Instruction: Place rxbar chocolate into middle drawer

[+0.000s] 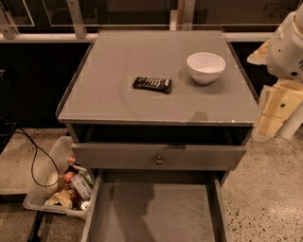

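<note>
This looks like a room where robots are tested, maybe in an office building. A grey cabinet [118,90] stands on a hard speckled floor [270,189] by a dark glass wall [132,12]. A clear bin [57,147] of mixed things and a black cable [33,144] lie on the floor. The robot's gripper [277,106] hangs at the cabinet's right side.

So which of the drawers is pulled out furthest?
The middle drawer, its bare grey floor showing; the knobbed drawer above is barely out. The gripper hangs right of the cabinet.
</note>
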`<state>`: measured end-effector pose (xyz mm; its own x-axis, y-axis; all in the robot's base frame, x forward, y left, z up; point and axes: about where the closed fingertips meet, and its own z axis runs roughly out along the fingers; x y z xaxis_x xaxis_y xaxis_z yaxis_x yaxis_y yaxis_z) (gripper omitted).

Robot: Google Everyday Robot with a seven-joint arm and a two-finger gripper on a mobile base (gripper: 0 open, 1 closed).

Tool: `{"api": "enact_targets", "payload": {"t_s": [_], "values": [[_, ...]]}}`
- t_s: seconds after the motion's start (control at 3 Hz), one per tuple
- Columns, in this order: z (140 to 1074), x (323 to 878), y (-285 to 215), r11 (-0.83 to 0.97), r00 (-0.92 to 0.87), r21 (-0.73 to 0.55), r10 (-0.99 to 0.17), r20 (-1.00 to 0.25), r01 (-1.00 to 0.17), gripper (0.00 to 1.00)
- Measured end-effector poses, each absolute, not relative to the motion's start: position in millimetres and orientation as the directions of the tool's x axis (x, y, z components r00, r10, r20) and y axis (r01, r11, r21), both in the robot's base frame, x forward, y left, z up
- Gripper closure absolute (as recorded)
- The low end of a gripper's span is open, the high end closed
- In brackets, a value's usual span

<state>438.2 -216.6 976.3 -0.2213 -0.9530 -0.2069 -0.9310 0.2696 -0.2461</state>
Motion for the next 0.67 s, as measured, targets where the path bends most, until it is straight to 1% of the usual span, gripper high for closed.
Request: {"api": "enact_targets", "payload": {"t_s": [0.33, 0.67], "values": [[977.3, 442.0, -212.0, 0.265, -0.212, -0.258, -0.953, -0.214, -0.929, 0.0], [974.6, 458.9, -185.5, 0.226, -0.153, -0.283, -0.954, -0.259, -0.932, 0.0]]}}
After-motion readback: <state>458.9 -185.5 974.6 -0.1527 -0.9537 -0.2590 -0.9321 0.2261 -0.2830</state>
